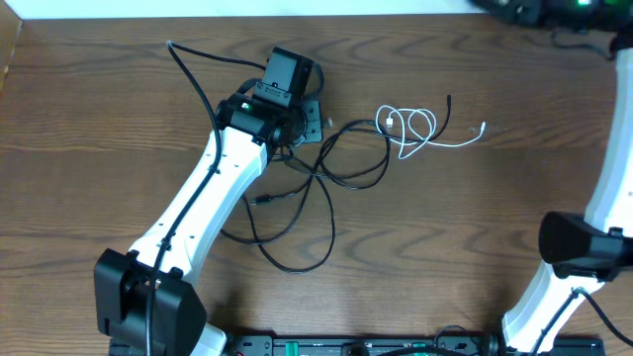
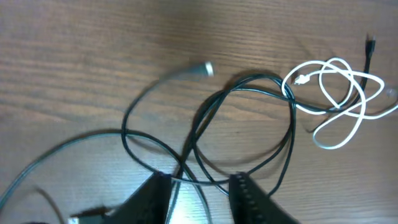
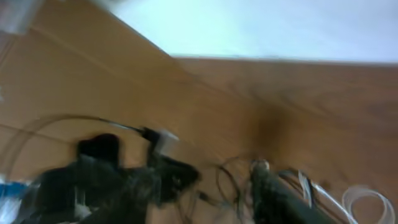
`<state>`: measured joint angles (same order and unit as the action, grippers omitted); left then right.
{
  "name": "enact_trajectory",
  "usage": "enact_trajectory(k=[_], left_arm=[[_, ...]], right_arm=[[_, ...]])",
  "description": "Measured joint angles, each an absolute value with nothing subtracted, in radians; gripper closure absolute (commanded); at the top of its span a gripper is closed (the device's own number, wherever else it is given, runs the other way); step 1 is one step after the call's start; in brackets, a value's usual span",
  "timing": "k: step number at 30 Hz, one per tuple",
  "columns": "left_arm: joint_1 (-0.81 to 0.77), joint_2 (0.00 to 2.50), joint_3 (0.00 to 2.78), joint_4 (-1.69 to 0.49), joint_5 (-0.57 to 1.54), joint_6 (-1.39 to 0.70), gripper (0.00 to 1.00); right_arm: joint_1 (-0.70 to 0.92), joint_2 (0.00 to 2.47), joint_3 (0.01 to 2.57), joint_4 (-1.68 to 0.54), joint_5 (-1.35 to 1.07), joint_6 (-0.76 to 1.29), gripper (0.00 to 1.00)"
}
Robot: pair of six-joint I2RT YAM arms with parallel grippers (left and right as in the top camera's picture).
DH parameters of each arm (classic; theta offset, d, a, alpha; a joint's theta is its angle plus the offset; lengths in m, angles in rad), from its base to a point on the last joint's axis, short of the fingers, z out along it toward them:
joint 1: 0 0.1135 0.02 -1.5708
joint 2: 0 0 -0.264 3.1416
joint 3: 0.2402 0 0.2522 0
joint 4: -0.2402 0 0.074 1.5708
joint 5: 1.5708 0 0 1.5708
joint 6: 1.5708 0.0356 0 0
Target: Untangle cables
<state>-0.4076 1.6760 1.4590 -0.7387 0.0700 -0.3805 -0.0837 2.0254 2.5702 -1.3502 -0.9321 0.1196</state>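
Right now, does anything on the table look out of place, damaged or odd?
Nothing damaged or spilled. The black cables lie in crossed loops at the left end effector, and the white cable overlaps one black loop: just the tangle itself.

Table (image 1: 475, 227) is brown wood with a clear grain, and the finish looks matt with just a soft sheen. Black cables (image 2: 292, 121) have a smooth, rubbery-looking sheath, slightly shiny, and one plug (image 2: 204, 68) ends in a silvery metal tip. White cable (image 2: 336, 147) is smooth glossy plastic. Left arm (image 1: 213, 193) has a smooth white plastic shell, and the left gripper (image 2: 199, 180) is matt black plastic with ridges on one inner face.
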Motion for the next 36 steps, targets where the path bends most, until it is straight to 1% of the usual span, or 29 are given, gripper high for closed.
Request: enact_trajectory(k=[2, 6, 15, 21, 23, 26, 29, 32, 33, 34, 35, 36], left_arm=[[-0.408, 1.676, 1.459, -0.737, 0.08, -0.381, 0.55], [-0.408, 1.676, 1.459, -0.728, 0.106, -0.385, 0.53], [-0.408, 1.676, 1.459, -0.725, 0.125, -0.385, 0.51], [-0.408, 1.676, 1.459, -0.725, 0.126, -0.385, 0.51], [-0.408, 1.676, 1.459, -0.725, 0.126, -0.385, 0.51], [-0.408, 1.676, 1.459, -0.725, 0.126, -0.385, 0.51], [-0.408, 1.676, 1.459, -0.725, 0.126, -0.385, 0.51], [-0.408, 1.676, 1.459, -0.723, 0.126, -0.385, 0.51], [-0.408, 1.676, 1.459, -0.722, 0.126, -0.385, 0.51], [-0.408, 1.676, 1.459, -0.722, 0.126, -0.385, 0.51], [-0.408, 1.676, 1.459, -0.722, 0.126, -0.385, 0.51], [-0.408, 1.676, 1.459, -0.722, 0.126, -0.385, 0.51]], right_arm=[[-0.056, 2.047, 2.57, -1.394, -0.863, 0.078, 0.42], [-0.015, 2.124, 2.57, -1.441, -0.789, 0.022, 0.41], [0.034, 2.346, 2.569, -1.511, -0.722, -0.099, 0.39], [0.081, 2.478, 2.569, -1.539, -0.709, -0.173, 0.41], [0.094, 2.516, 2.569, -1.554, -0.707, -0.191, 0.43], [0.111, 2.564, 2.569, -1.578, -0.703, -0.204, 0.43], [0.127, 2.606, 2.568, -1.593, -0.701, -0.213, 0.46], [0.144, 2.637, 2.568, -1.597, -0.7, -0.221, 0.52], [0.15, 2.644, 2.568, -1.597, -0.7, -0.221, 0.58], [0.153, 2.651, 2.568, -1.596, -0.699, -0.226, 0.67], [0.159, 2.657, 2.568, -1.593, -0.698, -0.229, 0.91], [0.165, 2.662, 2.568, -1.591, -0.698, -0.224, 0.99]])
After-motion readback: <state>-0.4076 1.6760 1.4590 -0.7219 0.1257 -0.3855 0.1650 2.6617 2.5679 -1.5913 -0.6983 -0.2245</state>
